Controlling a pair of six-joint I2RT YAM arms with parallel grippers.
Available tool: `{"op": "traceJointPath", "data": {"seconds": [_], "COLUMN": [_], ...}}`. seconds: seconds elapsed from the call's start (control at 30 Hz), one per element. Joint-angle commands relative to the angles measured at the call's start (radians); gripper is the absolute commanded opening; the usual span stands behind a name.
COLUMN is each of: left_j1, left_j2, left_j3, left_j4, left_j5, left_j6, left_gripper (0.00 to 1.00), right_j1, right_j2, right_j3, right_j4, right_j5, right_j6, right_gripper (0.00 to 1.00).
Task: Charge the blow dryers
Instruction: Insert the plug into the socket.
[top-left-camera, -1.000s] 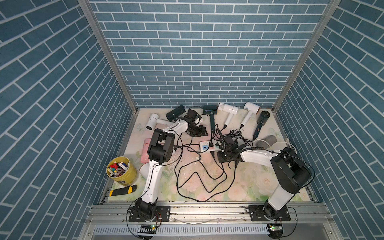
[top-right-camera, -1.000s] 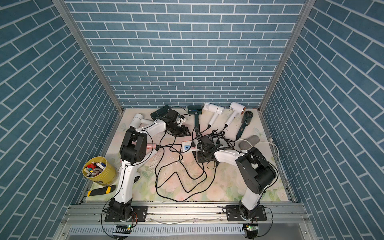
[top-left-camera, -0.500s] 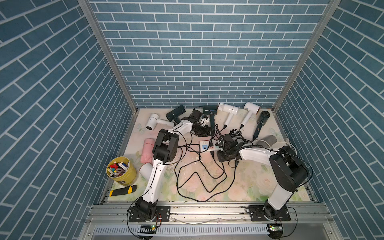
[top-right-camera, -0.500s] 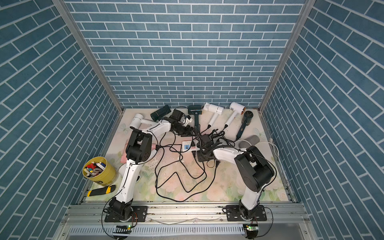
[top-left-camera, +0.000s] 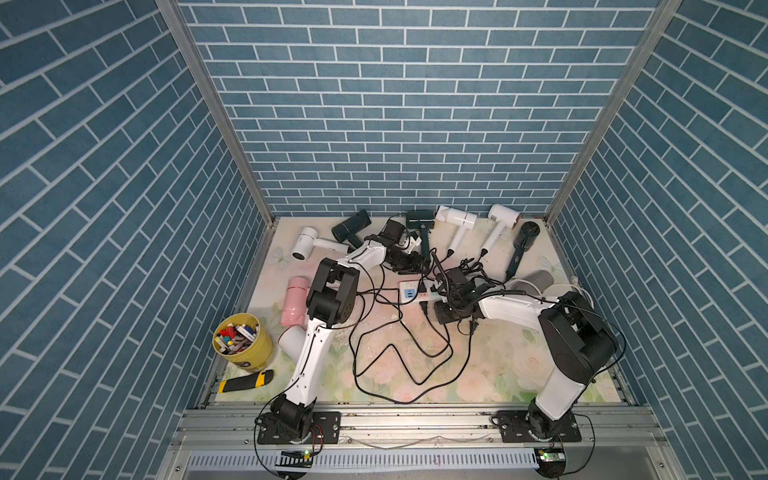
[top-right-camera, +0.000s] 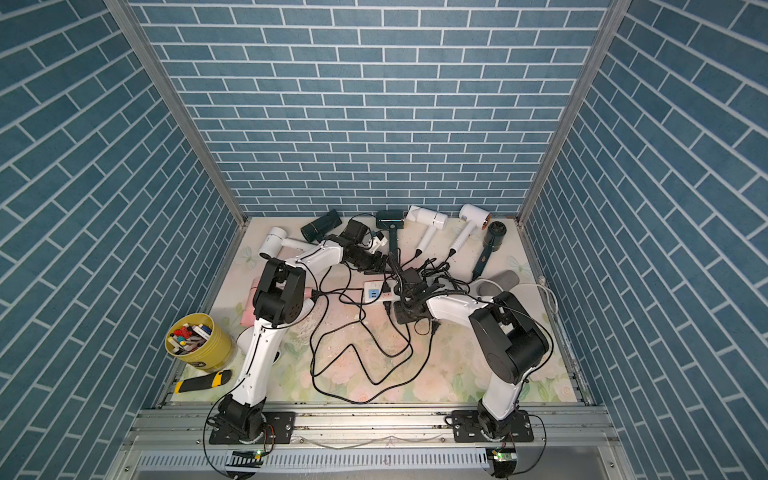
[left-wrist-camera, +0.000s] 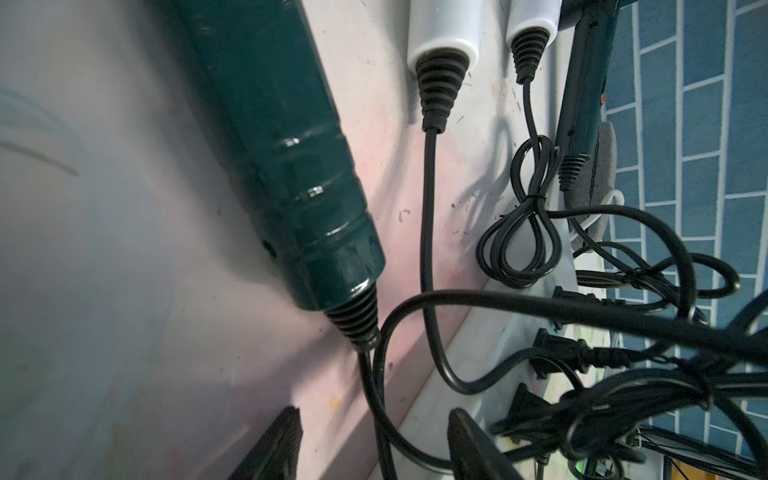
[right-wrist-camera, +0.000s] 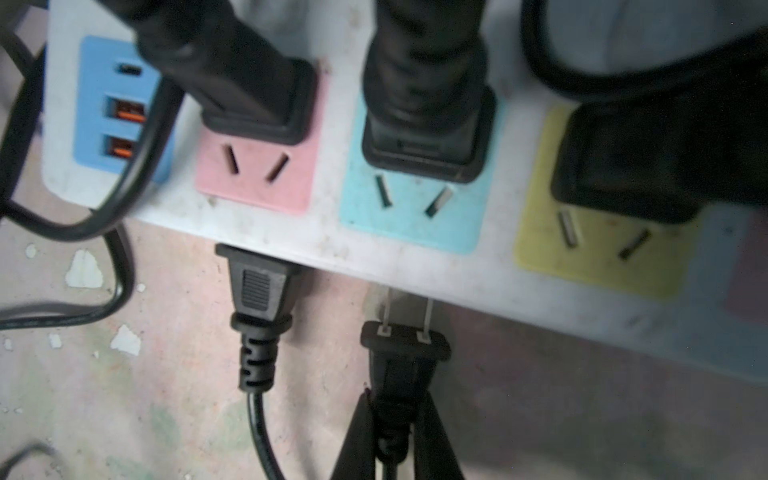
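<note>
Several blow dryers lie along the back wall: white (top-left-camera: 305, 245), dark (top-left-camera: 351, 226), dark green (top-left-camera: 419, 218), two more white (top-left-camera: 455, 218) (top-left-camera: 503, 216) and a dark one (top-left-camera: 525, 235). A pink one (top-left-camera: 295, 301) lies by the left arm. My left gripper (left-wrist-camera: 374, 440) stands open over the table near the dark green dryer's handle end (left-wrist-camera: 291, 166), with that dryer's black cord (left-wrist-camera: 386, 415) running loose between the fingers. My right gripper (right-wrist-camera: 395, 419) is shut on a black two-prong plug (right-wrist-camera: 401, 353), its prongs against the near side of the white power strip (right-wrist-camera: 332, 232).
Three black plugs sit in the strip's pink, teal and yellow sockets. Another plug (right-wrist-camera: 257, 299) sits in the strip's near side beside the held one. Tangled cords (top-left-camera: 399, 353) cover the middle. A yellow pen cup (top-left-camera: 243, 340), a utility knife (top-left-camera: 245, 380) and a grey cylinder (top-left-camera: 538, 278) stand at the sides.
My left arm has swung from the back left toward the centre, bringing its gripper beside the dark green dryer's handle. The right arm has held still with the plug.
</note>
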Motion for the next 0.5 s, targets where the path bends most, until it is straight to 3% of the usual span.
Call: {"op": "traceJointPath", "data": {"seconds": [0.0, 0.47], "left_j1": [-0.015, -0.017], "left_j2": [0.062, 0.055], "left_j3": [-0.038, -0.048], "left_j4": [-0.052, -0.05], "left_j5": [-0.019, -0.017], "left_j6": [0.015, 0.017], "left_gripper": [0.61, 0.61], "right_j1": [-0.007, -0.007], "right_j2": [-0.037, -0.047], "right_j3": [0.002, -0.001], "right_j4": [0.046, 0.043], "right_j5": [-0.009, 0.014], "right_j6": [-0.055, -0.058], "right_gripper": [0.0, 0.0]}}
